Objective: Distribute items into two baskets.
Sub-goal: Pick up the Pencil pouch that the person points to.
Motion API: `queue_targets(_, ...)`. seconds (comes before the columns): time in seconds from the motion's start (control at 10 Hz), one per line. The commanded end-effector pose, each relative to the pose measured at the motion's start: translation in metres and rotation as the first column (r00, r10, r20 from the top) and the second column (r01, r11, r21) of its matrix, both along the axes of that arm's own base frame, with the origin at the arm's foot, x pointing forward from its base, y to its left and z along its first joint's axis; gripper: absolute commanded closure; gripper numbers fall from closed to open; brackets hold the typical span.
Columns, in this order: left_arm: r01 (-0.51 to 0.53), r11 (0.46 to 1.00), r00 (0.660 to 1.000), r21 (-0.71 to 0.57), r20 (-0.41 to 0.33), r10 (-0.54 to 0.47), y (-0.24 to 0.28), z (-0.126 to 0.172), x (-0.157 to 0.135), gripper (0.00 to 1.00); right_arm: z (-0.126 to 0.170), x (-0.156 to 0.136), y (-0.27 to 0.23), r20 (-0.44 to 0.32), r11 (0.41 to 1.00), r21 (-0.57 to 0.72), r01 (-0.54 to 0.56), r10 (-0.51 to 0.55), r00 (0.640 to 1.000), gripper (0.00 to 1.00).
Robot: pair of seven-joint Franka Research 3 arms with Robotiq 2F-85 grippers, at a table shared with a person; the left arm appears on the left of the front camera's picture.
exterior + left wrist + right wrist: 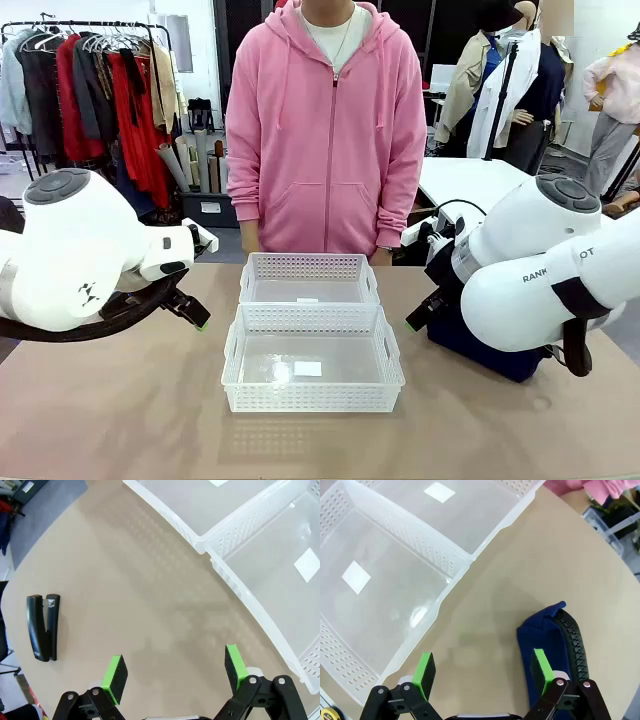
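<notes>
White baskets (310, 398): both bare, waiting for things.
Left claw (173, 672): spread wide, near stapler (43, 627).
Right claw (482, 669): spread wide by pouch (536, 632), likely to grab it.

Two white lattice-sided baskets stand mid-table, long sides touching: near basket (312, 397) and far basket (308, 266). Both are upright and empty, each with a small white label (308, 369) on its floor. Black stapler (42, 627) lies flat on the table (120, 420), left of the baskets and apart from them. Dark navy pouch (545, 635), with its black zipper along one edge, lies right of the near basket, not touching it.
</notes>
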State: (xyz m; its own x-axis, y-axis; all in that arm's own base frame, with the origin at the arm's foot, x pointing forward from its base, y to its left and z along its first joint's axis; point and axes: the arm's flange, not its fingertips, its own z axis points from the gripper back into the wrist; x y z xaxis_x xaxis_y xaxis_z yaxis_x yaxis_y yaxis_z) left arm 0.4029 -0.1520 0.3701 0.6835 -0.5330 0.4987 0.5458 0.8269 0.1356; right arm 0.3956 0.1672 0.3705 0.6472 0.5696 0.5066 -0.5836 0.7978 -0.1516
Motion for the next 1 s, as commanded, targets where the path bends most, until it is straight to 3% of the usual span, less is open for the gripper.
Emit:
queue_targets(0.0,0.0,1.0,1.0,0.0,0.0,0.0,0.0,0.0001,0.0,0.0,0.0,0.0,0.0,0.0,1.0,0.0,0.0,0.0,1.0,0.0)
queue_targets(0.9,0.0,1.0,1.0,0.0,0.0,0.0,0.0,0.0001,0.0,0.0,0.0,0.0,0.0,0.0,1.0,0.0,0.0,0.0,1.0,0.0)
